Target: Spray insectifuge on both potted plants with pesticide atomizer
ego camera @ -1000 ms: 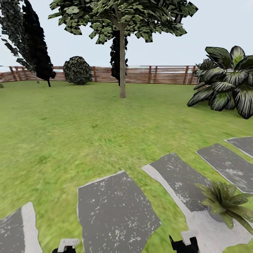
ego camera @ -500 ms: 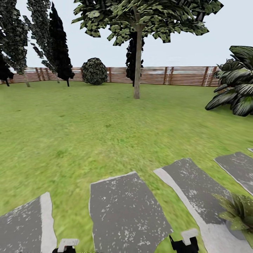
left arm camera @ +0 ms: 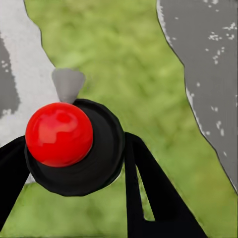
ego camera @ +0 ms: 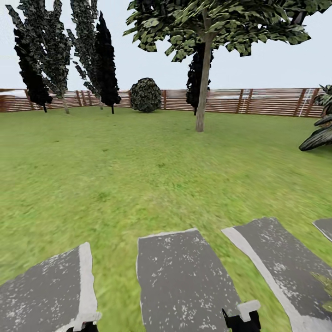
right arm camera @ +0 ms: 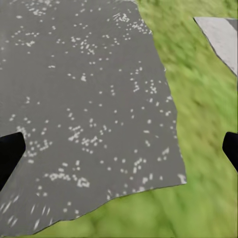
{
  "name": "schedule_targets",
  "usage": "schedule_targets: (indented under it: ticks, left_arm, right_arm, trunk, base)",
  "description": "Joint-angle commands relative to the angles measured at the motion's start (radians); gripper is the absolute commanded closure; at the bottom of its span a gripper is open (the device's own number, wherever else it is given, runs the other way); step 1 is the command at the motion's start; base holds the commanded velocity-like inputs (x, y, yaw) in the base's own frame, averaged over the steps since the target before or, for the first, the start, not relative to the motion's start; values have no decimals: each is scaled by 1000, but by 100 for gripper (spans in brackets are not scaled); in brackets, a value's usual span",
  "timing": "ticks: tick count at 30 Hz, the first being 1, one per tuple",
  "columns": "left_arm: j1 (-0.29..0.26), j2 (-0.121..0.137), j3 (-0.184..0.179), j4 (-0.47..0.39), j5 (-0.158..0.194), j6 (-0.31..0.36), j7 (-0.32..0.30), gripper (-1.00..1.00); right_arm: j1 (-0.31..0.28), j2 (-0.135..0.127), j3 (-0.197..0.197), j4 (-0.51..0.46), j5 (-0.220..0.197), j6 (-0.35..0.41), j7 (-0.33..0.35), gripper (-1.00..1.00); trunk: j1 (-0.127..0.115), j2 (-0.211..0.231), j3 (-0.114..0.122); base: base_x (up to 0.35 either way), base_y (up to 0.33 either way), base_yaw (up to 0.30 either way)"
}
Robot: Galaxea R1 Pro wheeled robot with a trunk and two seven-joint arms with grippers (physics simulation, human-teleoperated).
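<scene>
Camera panned left; potted plant (ego camera: 325, 289) now almost out of view at right edge; three stepping stones (ego camera: 184, 281). Left end effector (left arm camera: 74, 163) clamps atomizer (left arm camera: 59, 134); right end effector (right arm camera: 119, 148) apart.

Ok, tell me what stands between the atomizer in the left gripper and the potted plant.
Nothing visible does. The left gripper holds the pesticide atomizer above the lawn. In the head view the potted plant peeks in with its leaf tips at the right edge; just flat stepping stones and lawn lie before it.
</scene>
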Motion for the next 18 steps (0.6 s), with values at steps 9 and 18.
schedule_targets:
  ticks: [9, 18]
  left_arm:
    - [-1, 0, 7, 1, 8, -1, -10, 100]
    - [-1, 0, 8, 2, 8, -2, -10, 100]
  right_arm:
    - [-1, 0, -8, 0, 4, -4, 6, -100]
    - [-1, 0, -8, 0, 4, -4, 6, -100]
  trunk:
    - [0, 0, 5]
    - [0, 0, 10]
  base:
    - [119, 303, 269]
    - [187, 287, 269]
